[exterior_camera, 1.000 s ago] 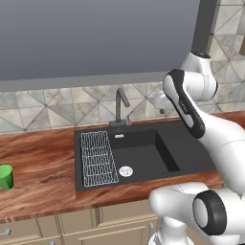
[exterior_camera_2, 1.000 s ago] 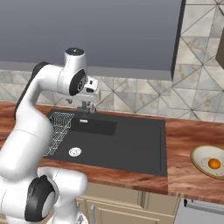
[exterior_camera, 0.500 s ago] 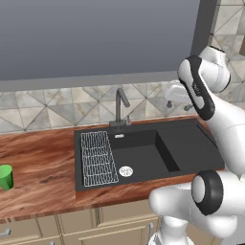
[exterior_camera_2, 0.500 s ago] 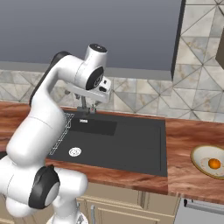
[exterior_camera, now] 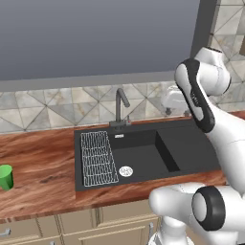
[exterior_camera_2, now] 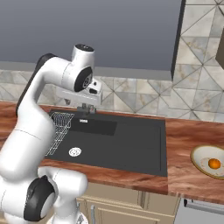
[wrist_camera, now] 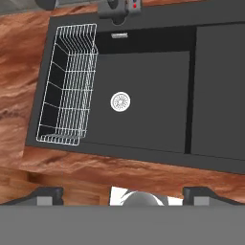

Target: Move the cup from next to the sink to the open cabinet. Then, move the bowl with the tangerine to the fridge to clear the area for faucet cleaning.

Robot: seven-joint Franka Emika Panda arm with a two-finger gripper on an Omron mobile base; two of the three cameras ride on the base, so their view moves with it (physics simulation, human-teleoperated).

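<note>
Nothing moved yet: cup (exterior_camera: 5,177) and bowl (exterior_camera_2: 210,161) sit on the worktop (exterior_camera: 43,158).
Fingers (wrist_camera: 45,194) spread wide, empty, above the sink (wrist_camera: 143,95); both moves remain.

A: How's the light?

B: Even and soft, no clear source. Shadows are faint; the sink (exterior_camera: 143,153) basin reads flat black with little shading.

A: Any glare?

B: Barely, just a mild sheen on the counter (exterior_camera_2: 192,177) wood.

A: Sharpness?

B: Slightly soft and pixelated throughout. The hand view looks straight down with no obvious edge bending.
</note>
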